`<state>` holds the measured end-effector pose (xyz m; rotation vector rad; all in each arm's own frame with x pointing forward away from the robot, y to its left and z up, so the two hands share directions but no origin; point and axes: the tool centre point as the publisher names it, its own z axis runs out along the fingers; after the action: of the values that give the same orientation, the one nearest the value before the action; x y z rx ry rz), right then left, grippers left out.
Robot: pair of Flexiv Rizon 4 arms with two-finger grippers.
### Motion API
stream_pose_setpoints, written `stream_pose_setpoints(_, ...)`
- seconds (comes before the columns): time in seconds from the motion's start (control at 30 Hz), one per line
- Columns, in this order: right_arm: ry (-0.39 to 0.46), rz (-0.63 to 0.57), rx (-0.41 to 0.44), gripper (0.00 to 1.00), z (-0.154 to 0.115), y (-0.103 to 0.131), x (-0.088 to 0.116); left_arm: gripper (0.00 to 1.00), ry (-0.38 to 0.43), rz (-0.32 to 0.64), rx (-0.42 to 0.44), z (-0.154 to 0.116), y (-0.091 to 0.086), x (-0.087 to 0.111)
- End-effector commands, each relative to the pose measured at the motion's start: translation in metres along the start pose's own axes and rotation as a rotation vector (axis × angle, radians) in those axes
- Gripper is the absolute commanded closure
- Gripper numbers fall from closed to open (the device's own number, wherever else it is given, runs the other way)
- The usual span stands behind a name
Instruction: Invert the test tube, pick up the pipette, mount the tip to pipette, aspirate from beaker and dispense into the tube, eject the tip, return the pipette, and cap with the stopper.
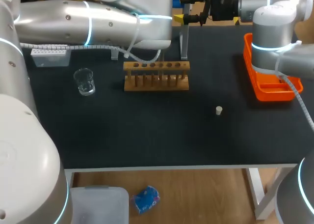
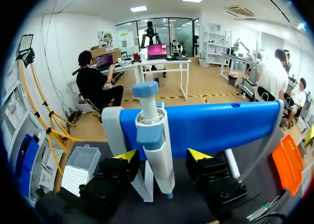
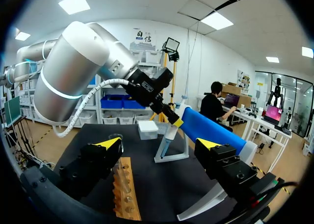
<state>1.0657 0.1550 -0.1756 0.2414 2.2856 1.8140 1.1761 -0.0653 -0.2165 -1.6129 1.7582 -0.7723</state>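
The left pincer [image 2: 162, 155] stands wide, a finger either side of the pipette [image 2: 151, 135] hanging on its blue stand [image 2: 221, 126] at the far edge of the desk [image 1: 147, 135]. The right pincer [image 3: 159, 144], also wide, hovers near the wooden tube rack [image 3: 125, 189].

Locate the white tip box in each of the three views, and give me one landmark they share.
Head view: the tip box sits at the table's far left, behind the beaker.
Left wrist view: the tip box lies on the table beside the left gripper.
Right wrist view: the tip box is ahead of the right gripper, next to the stand's foot.
Shared landmark: the blue-topped pipette stand.
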Motion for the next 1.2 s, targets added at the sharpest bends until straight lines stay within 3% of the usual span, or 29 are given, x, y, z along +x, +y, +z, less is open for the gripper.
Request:
stream_pose_setpoints(0.03, 0.001, 0.0, 0.0, 0.0, 0.0, 0.0, 0.0, 0.0, 0.008, -0.003, 0.008, -0.005, 0.002, -0.001)
stream_pose_setpoints(0.37, 0.001, 0.0, 0.0, 0.0, 0.0, 0.0, 0.0, 0.0, 0.017, -0.013, 0.044, -0.024, -0.017, -0.005)
stream_pose_setpoints(0.63, 0.001, 0.0, 0.0, 0.0, 0.0, 0.0, 0.0, 0.0, 0.141, 0.07, 0.104, -0.059, -0.035, -0.007)
stream_pose_setpoints(0.87, 0.001, 0.0, 0.0, 0.0, 0.0, 0.0, 0.0, 0.0, 0.31, 0.253, 0.174, -0.099, -0.036, -0.003)
stream_pose_setpoints(0.9, 0.001, 0.0, 0.0, 0.0, 0.0, 0.0, 0.0, 0.0, 0.347, 0.328, 0.189, -0.108, -0.035, -0.002)
stream_pose_setpoints(0.97, 0.001, 0.0, 0.0, 0.0, 0.0, 0.0, 0.0, 0.0, 0.406, 0.391, 0.223, -0.121, -0.032, 0.0)
stream_pose_setpoints(1.2, 0.001, 0.0, 0.0, 0.0, 0.0, 0.0, 0.0, 0.0, 0.596, 0.591, 0.307, -0.16, -0.011, 0.006)
